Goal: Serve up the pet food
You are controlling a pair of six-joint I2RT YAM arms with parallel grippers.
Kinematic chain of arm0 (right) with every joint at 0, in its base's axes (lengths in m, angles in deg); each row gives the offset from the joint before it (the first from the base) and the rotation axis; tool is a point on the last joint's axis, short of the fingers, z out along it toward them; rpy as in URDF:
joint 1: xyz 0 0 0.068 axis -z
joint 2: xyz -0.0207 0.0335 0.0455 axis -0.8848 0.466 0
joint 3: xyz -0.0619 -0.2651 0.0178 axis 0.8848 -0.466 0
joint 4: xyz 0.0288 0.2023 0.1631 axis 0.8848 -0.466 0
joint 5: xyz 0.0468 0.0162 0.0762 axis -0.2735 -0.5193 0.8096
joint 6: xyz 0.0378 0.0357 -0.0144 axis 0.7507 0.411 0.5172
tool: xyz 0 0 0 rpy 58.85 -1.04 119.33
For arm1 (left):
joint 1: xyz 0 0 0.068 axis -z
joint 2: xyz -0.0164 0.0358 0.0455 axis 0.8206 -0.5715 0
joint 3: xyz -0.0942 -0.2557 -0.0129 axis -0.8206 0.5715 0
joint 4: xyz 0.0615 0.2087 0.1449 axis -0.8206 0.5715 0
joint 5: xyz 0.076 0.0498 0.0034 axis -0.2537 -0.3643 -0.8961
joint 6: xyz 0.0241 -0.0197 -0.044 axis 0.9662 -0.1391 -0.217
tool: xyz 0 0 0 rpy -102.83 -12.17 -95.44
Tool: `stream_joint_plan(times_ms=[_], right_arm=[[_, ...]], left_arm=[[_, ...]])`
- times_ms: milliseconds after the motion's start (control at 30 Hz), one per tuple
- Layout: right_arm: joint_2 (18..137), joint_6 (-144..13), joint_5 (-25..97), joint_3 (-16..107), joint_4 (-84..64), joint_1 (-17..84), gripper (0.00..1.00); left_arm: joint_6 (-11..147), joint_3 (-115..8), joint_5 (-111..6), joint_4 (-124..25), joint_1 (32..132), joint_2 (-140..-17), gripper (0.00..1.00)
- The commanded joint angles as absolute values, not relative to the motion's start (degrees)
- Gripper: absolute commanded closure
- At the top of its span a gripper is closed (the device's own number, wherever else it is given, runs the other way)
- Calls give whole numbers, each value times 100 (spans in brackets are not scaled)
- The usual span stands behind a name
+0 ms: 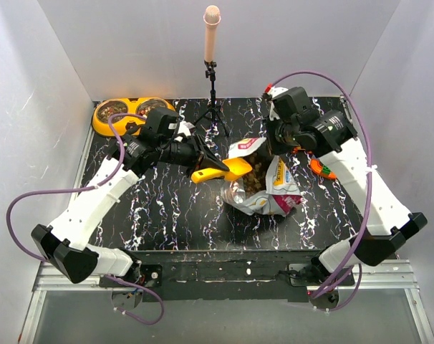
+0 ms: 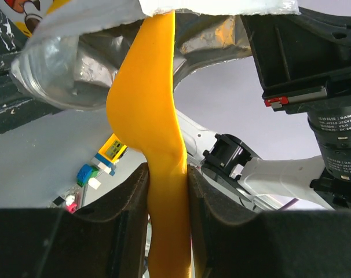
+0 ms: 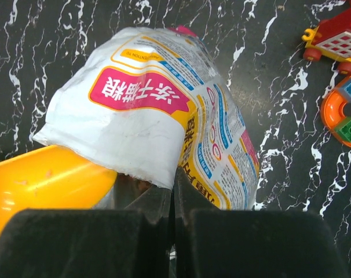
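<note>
Right now your left tool [image 2: 167, 176] is clamped on the handle of the yellow scoop [image 2: 155, 133], one dark pad pressed against each side of it. From above, you can see the scoop's wide end reaching across to the open mouth of the white bag [image 1: 274, 192], which lies crumpled near the middle of the desk [image 1: 167, 215]. Your right tool [image 3: 172, 200] is closed on the upper edge of that bag, with its fingers pressed together and the printed foil pinched between them, so the mouth is held up and faces the scoop. The pet food [image 1: 254, 179] sits inside the bag, a brown heap showing through the opening just past the scoop's tip. You cannot tell from these views whether any kibble lies in the scoop itself. At the rear left corner of the desk stands the orange double bowl [image 1: 127, 113], well apart from the bag. A microphone stand [image 1: 213, 79] rises at the rear centre, and some toy pieces [image 3: 344, 110] lie on the desk to the right of the bag
</note>
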State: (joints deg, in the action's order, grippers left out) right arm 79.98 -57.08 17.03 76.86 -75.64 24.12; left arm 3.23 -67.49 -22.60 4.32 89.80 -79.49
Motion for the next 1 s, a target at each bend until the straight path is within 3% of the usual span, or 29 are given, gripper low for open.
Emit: stream_joint_plan(times_ms=[0,233,400,667,867,967], right_arm=[[7224,-5473,2056,8060,-5950,2355,99],[7391,-5324,2144,8306,-5819,2355,99],[7584,-5306,2249,8543,-5731,2285,99],[7576,-5350,2285,8465,-5819,2188,99],[7584,-5411,2074,8578,-5810,1978,99],[7672,-5368,2065,8728,-5810,1855,99]], left_arm=[[343,-6930,-2426,340,8960,-7866,100],[132,-6438,-2092,-20,9039,-8023,100],[18,-6157,-2354,523,9074,-8322,100],[-2598,-5585,-2487,-372,9144,-7981,100],[-2619,-6164,-3223,812,9337,-8190,100],[-2942,-5894,-3428,588,9627,-8279,100]])
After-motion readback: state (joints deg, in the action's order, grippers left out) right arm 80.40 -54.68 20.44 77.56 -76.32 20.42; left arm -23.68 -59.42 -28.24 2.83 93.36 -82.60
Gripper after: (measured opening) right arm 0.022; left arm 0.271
